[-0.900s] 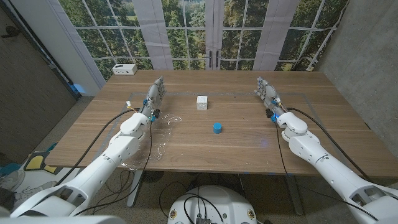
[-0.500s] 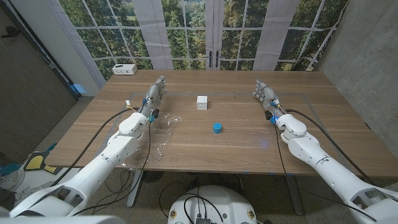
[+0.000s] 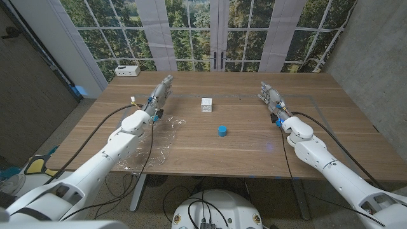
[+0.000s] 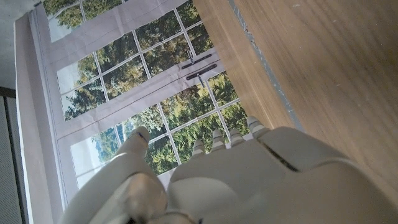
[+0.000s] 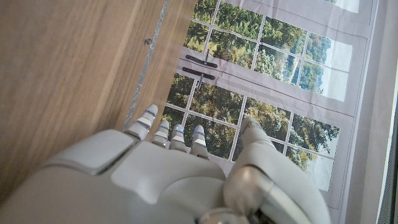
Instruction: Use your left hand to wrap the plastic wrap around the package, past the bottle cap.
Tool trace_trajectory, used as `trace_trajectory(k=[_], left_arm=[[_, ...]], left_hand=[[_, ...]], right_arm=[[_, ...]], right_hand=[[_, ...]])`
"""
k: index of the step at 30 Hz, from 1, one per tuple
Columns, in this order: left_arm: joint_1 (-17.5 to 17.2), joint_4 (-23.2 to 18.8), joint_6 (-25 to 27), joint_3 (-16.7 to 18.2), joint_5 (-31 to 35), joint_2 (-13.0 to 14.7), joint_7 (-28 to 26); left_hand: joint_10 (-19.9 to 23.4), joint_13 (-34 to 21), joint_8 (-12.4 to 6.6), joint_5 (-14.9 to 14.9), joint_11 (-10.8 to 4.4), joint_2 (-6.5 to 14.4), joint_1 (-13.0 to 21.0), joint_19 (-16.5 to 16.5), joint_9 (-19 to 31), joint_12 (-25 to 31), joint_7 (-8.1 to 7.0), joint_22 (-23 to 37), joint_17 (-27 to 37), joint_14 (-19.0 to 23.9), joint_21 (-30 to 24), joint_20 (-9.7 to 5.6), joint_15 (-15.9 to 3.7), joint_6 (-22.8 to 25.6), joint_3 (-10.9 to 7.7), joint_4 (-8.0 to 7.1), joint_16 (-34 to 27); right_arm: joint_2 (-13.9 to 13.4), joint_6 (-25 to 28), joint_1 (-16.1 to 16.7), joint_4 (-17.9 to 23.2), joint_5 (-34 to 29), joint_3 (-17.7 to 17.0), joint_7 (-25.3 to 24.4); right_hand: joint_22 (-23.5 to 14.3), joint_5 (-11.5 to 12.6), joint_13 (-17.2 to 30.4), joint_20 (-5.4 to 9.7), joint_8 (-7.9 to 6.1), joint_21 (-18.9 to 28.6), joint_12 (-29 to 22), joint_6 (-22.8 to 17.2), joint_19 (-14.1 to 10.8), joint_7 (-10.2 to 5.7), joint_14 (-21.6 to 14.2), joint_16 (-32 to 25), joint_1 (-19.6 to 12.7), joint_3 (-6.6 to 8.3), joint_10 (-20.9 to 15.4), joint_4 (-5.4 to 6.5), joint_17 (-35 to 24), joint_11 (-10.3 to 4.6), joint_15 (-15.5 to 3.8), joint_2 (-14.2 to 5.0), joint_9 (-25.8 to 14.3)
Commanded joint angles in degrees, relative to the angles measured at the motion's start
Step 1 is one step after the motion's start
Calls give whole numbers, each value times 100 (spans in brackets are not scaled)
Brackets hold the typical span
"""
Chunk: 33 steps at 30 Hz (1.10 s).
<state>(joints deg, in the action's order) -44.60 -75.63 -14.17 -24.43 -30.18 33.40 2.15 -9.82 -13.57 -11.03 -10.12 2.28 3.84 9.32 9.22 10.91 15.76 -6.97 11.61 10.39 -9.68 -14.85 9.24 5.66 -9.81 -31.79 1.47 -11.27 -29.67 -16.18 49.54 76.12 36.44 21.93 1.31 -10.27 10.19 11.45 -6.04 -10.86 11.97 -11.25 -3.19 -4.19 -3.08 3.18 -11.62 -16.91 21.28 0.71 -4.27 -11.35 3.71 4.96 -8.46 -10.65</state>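
1. nearest me on the wooden table [image 3: 254, 143]: the plastic wrap [image 3: 156, 141], a crumpled clear sheet lying flat at the left, running from near the front edge up toward my left wrist. my left forearm passes over it.
2. blue bottle cap [image 3: 222, 130]: sits on the bare wood right of the wrap, apart from it, about mid table.
3. package [image 3: 206, 104]: a small white box, beyond the cap and slightly left of it, not touching cap or wrap.
4. left hand [image 3: 161, 93]: beyond the far end of the wrap, left of the package and well apart from it. fingers straight, close together, reaching toward the far edge; nothing between them. the wrap lies behind the fingertips, nearer the wrist; i cannot tell whether the heel of the hand touches it.
5. left wrist view: the palm of the left hand [image 4: 249, 180], fingers extended toward the windows, holding nothing.
6. right hand [image 3: 271, 95]: at the right side, level with the package but well apart, fingers straight and slightly spread, holding nothing. the right wrist view agrees [image 5: 168, 180].
7. far left corner: a white box [image 3: 128, 70] by the window.
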Motion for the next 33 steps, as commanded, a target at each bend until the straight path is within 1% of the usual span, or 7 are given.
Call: trace_trajectory(k=[1, 6, 11, 21, 23, 25, 33], left_arm=[[436, 18, 140, -323, 633, 148, 183], [642, -198, 317, -542, 1208, 331, 110], [817, -247, 356, -700, 1539, 406, 203], [1061, -410, 434, -927, 2074, 550, 385], [1127, -349, 363, -962, 2062, 544, 550], [1134, -540, 580, -999, 2233, 612, 489], [1382, -623, 646, -1202, 2661, 697, 755]], left_hand=[[-466, -3, -40, -2, 38, 13, 96, -17, 4, 21, 41, 26, 7, -319, -21, 47, 42, -664, -19, 47, -38], [-500, 2, -45, -1, 92, 45, 129, -19, 0, 1, 53, 27, 7, -331, -20, 53, 44, -649, -37, 72, -25], [-451, 8, -74, 1, 87, 80, 162, -26, -3, 12, 85, 28, 7, -321, -20, 67, 50, -563, -54, 97, -20], [-455, 15, -63, 7, 63, 112, 193, -44, -6, -2, 92, 29, 7, -313, -25, 71, 49, -562, -64, 129, -11], [-448, 16, -62, 7, 57, 113, 194, -44, -6, 0, 89, 30, 7, -313, -25, 70, 45, -562, -64, 131, -10], [-463, 17, -56, 10, 63, 109, 193, -40, -7, -9, 87, 30, 8, -321, -23, 68, 36, -570, -59, 136, -5], [-436, 20, -43, 15, 34, 94, 194, -47, -7, -6, 82, 31, 10, -327, -23, 54, 11, -591, -43, 153, 3]], right_arm=[[20, -35, -25, -100, 50, -8, 80], [55, -98, -33, -199, 97, -32, 129], [88, -157, -28, -259, 132, -47, 166], [65, -203, 52, -199, 180, -81, 201], [59, -211, 73, -177, 151, -84, 148], [67, -208, 91, -165, 179, -97, 143], [65, -255, 120, -180, 191, -105, 178]], right_hand=[[-24, -3, 21, -29, -42, -3, -64, -60, -2, 28, -40, -48, -54, 14, -61, -56, -10, 45, 47, 7, -17], [-25, -2, 21, -34, -43, 2, -59, -67, -12, 33, -51, -53, -53, 14, -52, -56, -12, 45, 58, 3, -17], [-25, -1, 21, -44, -46, 3, -61, -81, -15, 39, -75, -63, -53, 14, -59, -58, -14, 49, 60, 1, -18], [-26, 0, 21, -52, -52, 6, -68, -106, -20, 43, -96, -72, -51, 13, -80, -60, -18, 58, 69, -1, -18], [-27, 0, 21, -55, -56, 7, -68, -120, -22, 53, -96, -72, -50, 13, -80, -60, -19, 60, 72, -2, -18], [-27, 1, 21, -58, -59, 6, -68, -129, -20, 60, -100, -73, -50, 13, -82, -61, -20, 61, 72, -2, -19], [-27, 2, 21, -65, -67, 10, -68, -161, -28, 78, -119, -80, -53, 15, -86, -65, -21, 57, 75, -5, -19]])
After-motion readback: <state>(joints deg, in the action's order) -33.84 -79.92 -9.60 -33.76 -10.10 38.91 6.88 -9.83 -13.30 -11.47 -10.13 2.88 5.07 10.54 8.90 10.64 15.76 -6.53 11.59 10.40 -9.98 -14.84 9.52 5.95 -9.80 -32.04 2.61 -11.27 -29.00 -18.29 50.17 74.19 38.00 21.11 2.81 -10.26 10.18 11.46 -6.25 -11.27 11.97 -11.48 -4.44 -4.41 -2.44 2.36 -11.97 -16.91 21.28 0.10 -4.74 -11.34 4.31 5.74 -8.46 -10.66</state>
